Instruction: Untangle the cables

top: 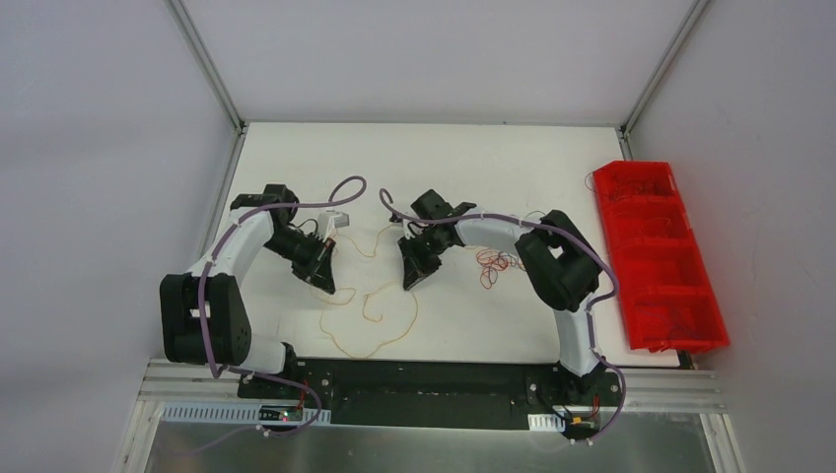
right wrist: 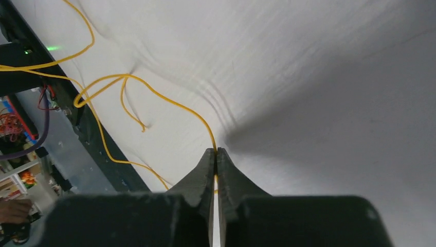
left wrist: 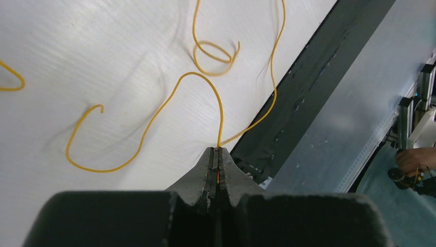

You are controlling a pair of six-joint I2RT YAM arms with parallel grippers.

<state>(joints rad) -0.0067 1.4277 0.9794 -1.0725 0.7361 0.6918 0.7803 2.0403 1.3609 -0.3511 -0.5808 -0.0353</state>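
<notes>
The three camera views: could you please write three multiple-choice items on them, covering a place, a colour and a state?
1. Where on the table does the red bin stand, seen from the top view?
A. along its left edge
B. along its right edge
C. between the arms

2. What colour is the cable in the left gripper?
A. blue
B. yellow
C. green

3. How is the right gripper?
A. wide open
B. shut on nothing
C. shut on a yellow strand

Answers:
1 B, the bin lies by the right edge, beyond the right arm.
2 B, the left wrist view shows it yellow.
3 C, the right wrist view shows it closed with the strand pinched.
</notes>
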